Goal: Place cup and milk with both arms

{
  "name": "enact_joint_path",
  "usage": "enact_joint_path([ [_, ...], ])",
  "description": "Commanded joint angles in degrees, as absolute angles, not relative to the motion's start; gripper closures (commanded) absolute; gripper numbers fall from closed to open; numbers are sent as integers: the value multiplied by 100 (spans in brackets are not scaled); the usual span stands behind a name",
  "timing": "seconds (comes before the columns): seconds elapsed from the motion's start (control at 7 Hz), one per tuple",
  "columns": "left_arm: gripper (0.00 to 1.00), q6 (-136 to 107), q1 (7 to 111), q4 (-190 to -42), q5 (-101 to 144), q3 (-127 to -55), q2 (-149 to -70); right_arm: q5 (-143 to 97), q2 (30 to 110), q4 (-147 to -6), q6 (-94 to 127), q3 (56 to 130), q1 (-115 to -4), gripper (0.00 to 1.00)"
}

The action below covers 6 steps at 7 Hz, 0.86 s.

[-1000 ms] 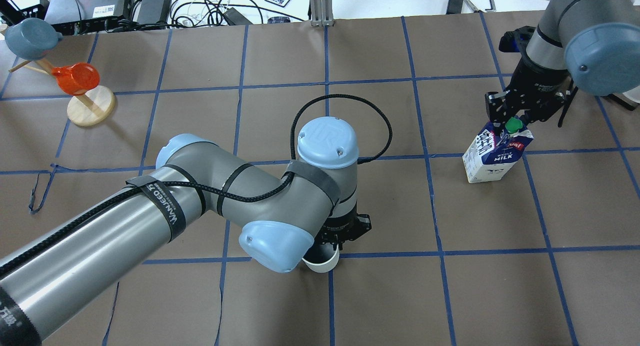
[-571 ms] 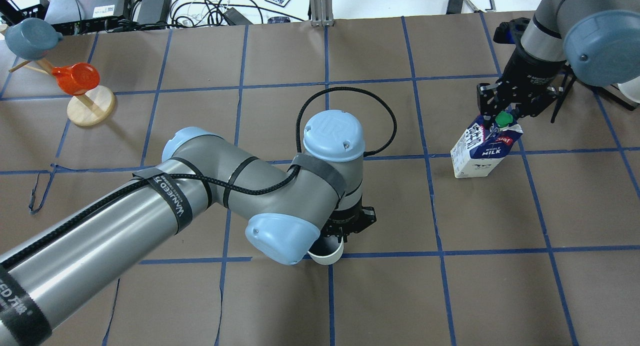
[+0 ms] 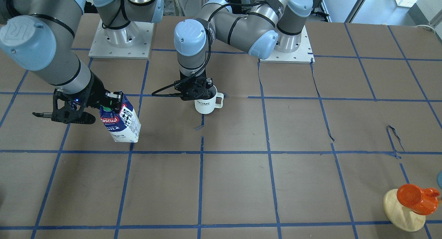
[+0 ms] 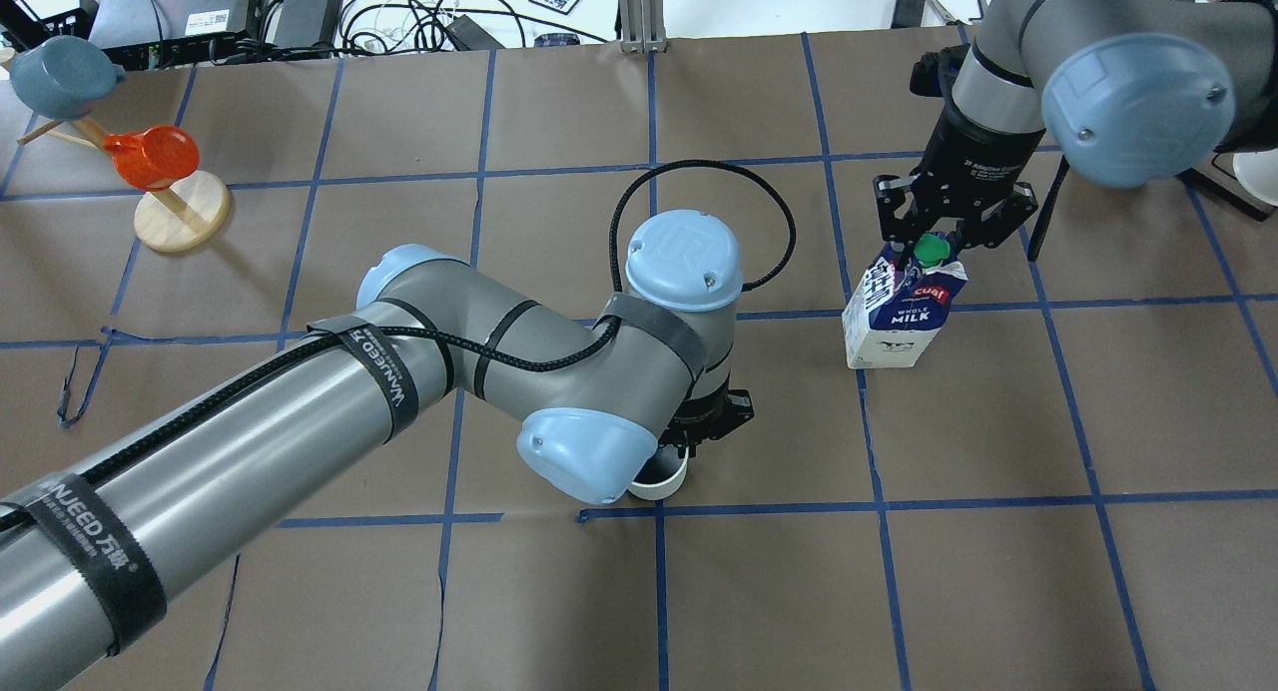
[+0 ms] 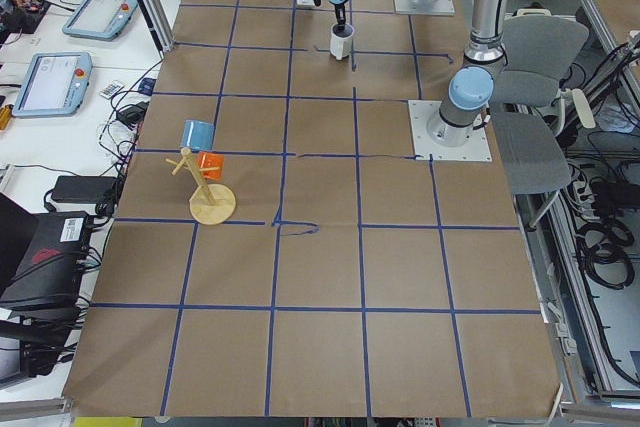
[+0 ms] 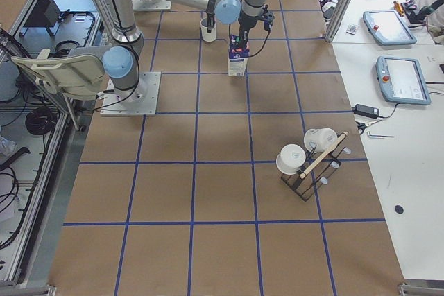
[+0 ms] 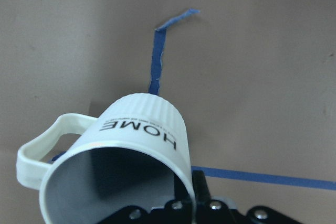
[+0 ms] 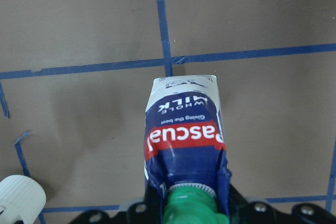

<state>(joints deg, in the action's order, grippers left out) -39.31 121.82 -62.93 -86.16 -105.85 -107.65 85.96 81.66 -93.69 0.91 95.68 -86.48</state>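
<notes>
Cup [image 3: 206,104]: white mug printed "HOME", just above the middle of the front-facing view, handle toward frame right. In the overhead view I see only part of it [image 4: 661,481], under the left wrist, below centre.
Cup's footing: I cannot tell whether its base touches the desk [image 3: 310,183].
Left claw [image 3: 199,91]: comes down from above and pinches the mug's rim. In the left wrist view one finger [image 7: 198,192] lies against the outside of the rim at the bottom of the frame.
Milk [image 3: 121,123]: blue and white carton at left centre of the front-facing view, tilted, its top leaning toward upper left. In the overhead view it [image 4: 899,317] is right of centre, its base beside a blue tape line [image 4: 869,421].
Right claw [image 4: 934,244]: pressed onto the carton's gable top, right by the green cap [image 4: 933,249].
Milk's footing: I cannot tell whether it stands on the desk or hangs just off it.
Spacing: mug and carton are well apart.
Elsewhere: orange cup [image 3: 412,197] hanging on a wooden mug stand, lower right of the front-facing view, far from both claws.
</notes>
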Motion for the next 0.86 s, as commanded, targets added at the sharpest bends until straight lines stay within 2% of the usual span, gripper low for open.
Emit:
enact_joint_path([
  [0.0,1,-3937,12182,-6240,-8631,-10582,-10837,8464,8235,-9124,123,9589,-8692,88],
  [0.43,0,-3755,12085,-6249,-8692,-10460,-10522,8262,8411,-9114,167,9790,-8972,88],
  [0.57,17,-3562,11833,-6414,-8658,-10320,-10364,8244,8489,-9123,411,9904,-9130,87],
  [0.71,15,-2855,11656,-6599,-8666,-10301,-10075,8244,8508,-9132,422,10001,-9245,86],
])
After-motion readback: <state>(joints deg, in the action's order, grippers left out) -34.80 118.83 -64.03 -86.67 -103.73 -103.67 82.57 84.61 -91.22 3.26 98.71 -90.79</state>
